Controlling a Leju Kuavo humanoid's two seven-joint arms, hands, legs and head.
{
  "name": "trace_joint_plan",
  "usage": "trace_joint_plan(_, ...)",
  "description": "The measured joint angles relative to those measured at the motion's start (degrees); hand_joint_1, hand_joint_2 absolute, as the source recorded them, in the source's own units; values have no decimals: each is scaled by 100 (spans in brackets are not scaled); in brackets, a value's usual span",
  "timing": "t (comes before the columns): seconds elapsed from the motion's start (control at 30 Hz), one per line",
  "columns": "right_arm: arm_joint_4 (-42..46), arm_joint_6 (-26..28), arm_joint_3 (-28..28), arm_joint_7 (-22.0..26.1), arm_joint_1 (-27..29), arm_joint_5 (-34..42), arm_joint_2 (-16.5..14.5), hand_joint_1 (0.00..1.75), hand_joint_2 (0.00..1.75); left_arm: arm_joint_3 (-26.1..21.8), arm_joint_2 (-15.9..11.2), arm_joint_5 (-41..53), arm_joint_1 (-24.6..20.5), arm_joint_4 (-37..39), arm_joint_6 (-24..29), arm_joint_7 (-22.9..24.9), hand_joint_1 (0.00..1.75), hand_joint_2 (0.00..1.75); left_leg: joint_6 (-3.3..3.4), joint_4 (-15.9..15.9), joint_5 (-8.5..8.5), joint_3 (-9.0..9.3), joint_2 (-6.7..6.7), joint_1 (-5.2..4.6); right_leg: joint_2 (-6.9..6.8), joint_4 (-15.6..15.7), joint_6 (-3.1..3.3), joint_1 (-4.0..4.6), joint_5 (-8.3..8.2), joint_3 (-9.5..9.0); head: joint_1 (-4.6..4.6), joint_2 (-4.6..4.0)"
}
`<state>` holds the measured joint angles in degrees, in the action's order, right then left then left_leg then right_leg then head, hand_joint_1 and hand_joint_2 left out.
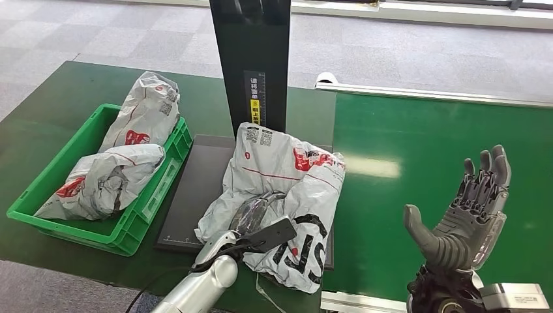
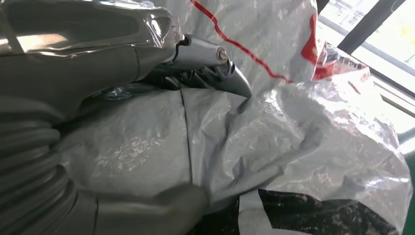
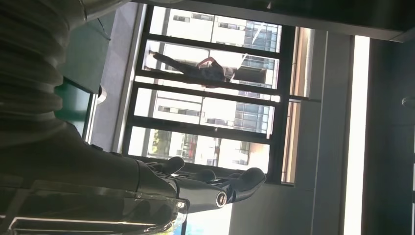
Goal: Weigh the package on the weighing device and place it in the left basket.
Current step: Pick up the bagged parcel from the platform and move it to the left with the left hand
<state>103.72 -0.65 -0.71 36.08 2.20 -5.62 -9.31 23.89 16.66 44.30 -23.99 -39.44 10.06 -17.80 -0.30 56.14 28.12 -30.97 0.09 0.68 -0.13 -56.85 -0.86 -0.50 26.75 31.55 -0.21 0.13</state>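
While the basket [image 1: 39,195] sits just left of the scale [image 1: 195,189], we have the package [image 1: 280,189] lying on the scale, long axis front-to-back, left hand [image 1: 251,218] grasping its near end; right hand [image 1: 466,215] is released, well apart.

Package [image 1: 280,176] showing as glossy, crinkled grey plastic film; scale [image 1: 199,189] looking matt, dark, smooth; basket [image 1: 130,222] appearing as shiny green moulded plastic; belt [image 1: 417,163] gleaming smooth green; left arm [image 1: 202,287] reading as brushed silver metal.
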Motion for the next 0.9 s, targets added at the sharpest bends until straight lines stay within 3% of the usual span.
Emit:
trace_joint_plan(0.3, -111, 162, 12, -46, -55, 117, 7, 0, 175, -331, -71, -975, 366, -695, 24, -421, 175, 175, 0, 0, -1, -11, 0, 0, 2, -2, 0, 1, 0, 18, -1, 0)
trace_joint_plan(0.5, -137, 292, 10, -50, -45, 185, 19, 0, 175, -449, -204, -1667, 877, -1899, 60, -753, 175, 175, 0, 0, -1, -32, 2, 1, 3, -2, 0, 1, 0, 41, -1, 0)
trace_joint_plan(0.9, -137, 345, -9, -50, 68, 184, 16, 0, 175, -452, -501, -2505, 1458, -4043, 349, -1208, 175, 175, 0, 0, 0, -35, 2, 1, 3, -1, 0, 1, 1, 44, -1, 0)
